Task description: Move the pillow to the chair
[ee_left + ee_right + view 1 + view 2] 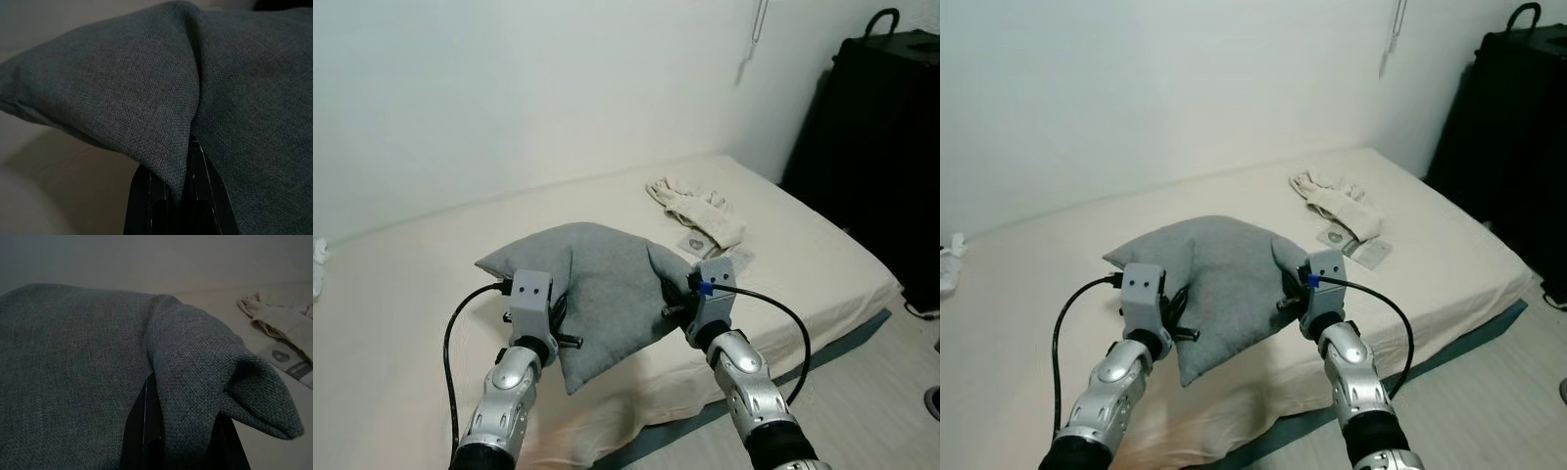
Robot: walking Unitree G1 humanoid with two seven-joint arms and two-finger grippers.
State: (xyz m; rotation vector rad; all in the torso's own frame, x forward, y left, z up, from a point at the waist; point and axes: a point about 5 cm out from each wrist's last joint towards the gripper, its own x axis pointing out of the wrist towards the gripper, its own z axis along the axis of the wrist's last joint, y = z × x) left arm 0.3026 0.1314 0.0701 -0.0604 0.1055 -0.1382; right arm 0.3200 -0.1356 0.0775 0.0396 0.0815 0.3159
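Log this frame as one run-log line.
phase: carry | left end effector: shut on grey pillow | right end effector: shut on grey pillow | pillow: held above bed | chair: unseen

Am seeing no readable text anywhere. Flat packet (705, 247) lying on bed (401, 323) beside cream cloth (700, 211) is showing round grey mark, lettering too small for me to read.

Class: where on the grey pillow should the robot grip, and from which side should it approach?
Probably its two opposite side edges, one gripper each, from the near side: the pillow is wide and floppy, and the left gripper and right gripper each pinch a fabric fold there.
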